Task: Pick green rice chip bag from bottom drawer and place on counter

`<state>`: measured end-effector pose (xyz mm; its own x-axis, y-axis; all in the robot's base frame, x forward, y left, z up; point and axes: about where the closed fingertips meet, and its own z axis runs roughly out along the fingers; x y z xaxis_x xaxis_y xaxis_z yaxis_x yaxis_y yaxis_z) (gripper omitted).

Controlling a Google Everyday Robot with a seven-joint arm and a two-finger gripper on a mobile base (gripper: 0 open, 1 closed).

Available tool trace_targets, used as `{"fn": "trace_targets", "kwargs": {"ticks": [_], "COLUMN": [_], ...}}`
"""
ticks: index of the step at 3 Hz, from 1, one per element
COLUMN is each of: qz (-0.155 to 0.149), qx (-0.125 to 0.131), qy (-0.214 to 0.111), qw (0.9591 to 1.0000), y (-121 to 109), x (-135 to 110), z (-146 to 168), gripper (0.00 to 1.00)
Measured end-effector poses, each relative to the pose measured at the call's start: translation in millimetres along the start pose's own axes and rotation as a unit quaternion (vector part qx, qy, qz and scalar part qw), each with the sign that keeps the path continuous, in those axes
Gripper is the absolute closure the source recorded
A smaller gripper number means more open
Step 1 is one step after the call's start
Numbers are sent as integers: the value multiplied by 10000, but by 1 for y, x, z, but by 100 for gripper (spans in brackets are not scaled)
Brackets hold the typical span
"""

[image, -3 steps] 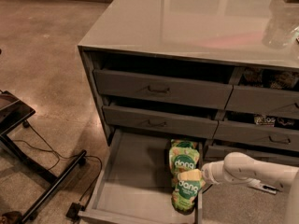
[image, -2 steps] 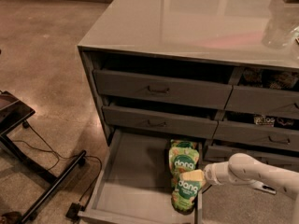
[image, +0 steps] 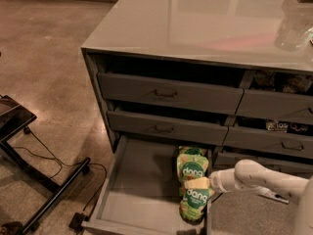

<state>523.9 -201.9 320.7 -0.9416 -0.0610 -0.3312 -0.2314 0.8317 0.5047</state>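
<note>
We see a large, glossy grey counter (image: 195, 18) above rows of grey drawer fronts (image: 168, 94) with dark bar handles. Below them the bottom drawer (image: 137, 180) stands pulled out, its flat grey floor bare on the left. A white arm (image: 264, 177) reaches in from the right, over the drawer's right side. Against that side lie two matching light-green pouches, overlapping. The second pouch (image: 192, 168) is farther back, and the green rice chip bag (image: 195, 202) is nearer the drawer's front edge. The gripper (image: 197, 184), pale yellow at its tip, sits on the upper part of the front bag, just beside the lower edge of the pouch behind.

We judge the step in hand to be the grasp. To do it well, we would want the pinch to take only the front bag, near its top. It should be firm enough that the glossy film does not slip, and the overlapping neighbour should stay out of it. The lift should then go straight up, clear of the drawer's low side and the closed drawers above, before any swing toward the counter.

The gripper touches the front bag, but its tip shows as one pale block. We cannot tell whether it is spread or clamped on the bag.
</note>
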Motion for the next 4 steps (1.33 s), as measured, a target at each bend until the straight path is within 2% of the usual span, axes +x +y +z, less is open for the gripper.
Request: {"fn": "trace_targets", "kwargs": {"ticks": [1,2,4], "qz": [65,18,-115], "qx": [-28,71,394], "qy": [51,-206,-577], "qw": [10000,9998,9975], "y": [-11,-19,-28], "x": [-4,-18,-37], "z": [30,44,51], "gripper": [0,0,0]}}
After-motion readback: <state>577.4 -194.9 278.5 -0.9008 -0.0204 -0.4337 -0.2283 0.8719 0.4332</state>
